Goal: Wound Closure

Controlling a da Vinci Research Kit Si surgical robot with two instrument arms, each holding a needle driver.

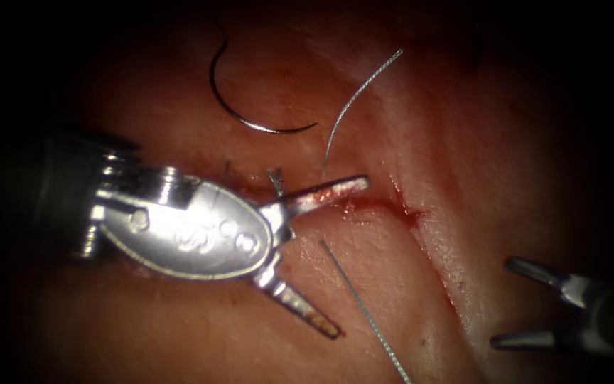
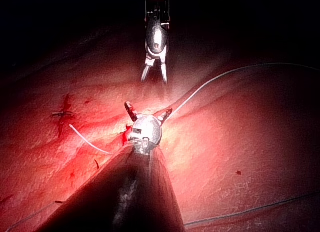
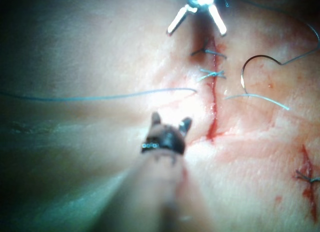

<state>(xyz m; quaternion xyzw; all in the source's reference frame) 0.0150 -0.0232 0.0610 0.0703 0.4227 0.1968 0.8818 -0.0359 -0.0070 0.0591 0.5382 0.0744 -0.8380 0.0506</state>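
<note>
- Left tool [image 1: 325,259] sits over the middle of the tissue [image 1: 179,334], jaws spread wide, gripping nothing. Upper jaw lies along the cut [image 1: 392,208] and carries red fluid [image 1: 353,206] on its blade; lower jaw points toward the tissue's near edge, red at its tip.
- Left wrist view: same tool [image 2: 148,109] with both jaws splayed, red-tipped, pale thread [image 2: 210,84] running off beside one jaw, not gripped.
- Right tool [image 1: 509,302] is near the tissue's right edge, well apart from the cut, jaws wide and empty. Right wrist view shows it [image 3: 171,121] parted just beside the cut's [image 3: 214,106] end, holding nothing.
- Needle [image 1: 250,114] lies loose on the tissue surface toward the far edge, above the cut, well apart from both tools. Whole curve is exposed; not in the tissue. Right wrist view: needle [image 3: 255,64] resting beside the cut, dark thread trailing from one end.
- Pale thread [image 1: 353,103] rises from the cut just above the left tool's upper jaw and arcs toward the far edge. A second strand [image 1: 367,316] runs from below the cut toward the near edge, passing between the left tool's lower jaw and the right tool.
- A knot [image 1: 276,181] with short ends sits on the cut just beside the left tool's wrist. Right wrist view shows two stitches [image 3: 211,74] crossing the cut, plus another stitched cut [image 3: 307,177] well apart.
</note>
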